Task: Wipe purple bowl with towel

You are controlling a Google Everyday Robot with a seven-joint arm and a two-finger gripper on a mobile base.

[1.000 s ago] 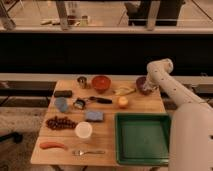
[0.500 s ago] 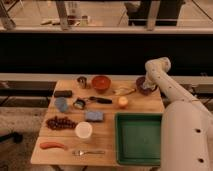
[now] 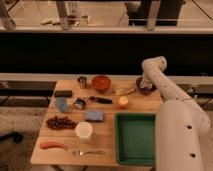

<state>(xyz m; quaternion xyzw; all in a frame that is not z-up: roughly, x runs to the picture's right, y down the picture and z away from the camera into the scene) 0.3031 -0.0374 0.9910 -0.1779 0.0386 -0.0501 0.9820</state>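
While dark glass panels and a rail (image 3: 100, 31) fill the room behind, a white robot arm (image 3: 167, 95) reaches over a wooden table (image 3: 107, 130). Its gripper (image 3: 145, 86), fingers closed, hangs over the purple bowl (image 3: 143, 85) at the far right corner. Before it lie a green tray (image 3: 136, 137), an orange-red bowl (image 3: 101, 82), grapes (image 3: 60, 122), a white cup (image 3: 83, 130) and a fork (image 3: 89, 151).
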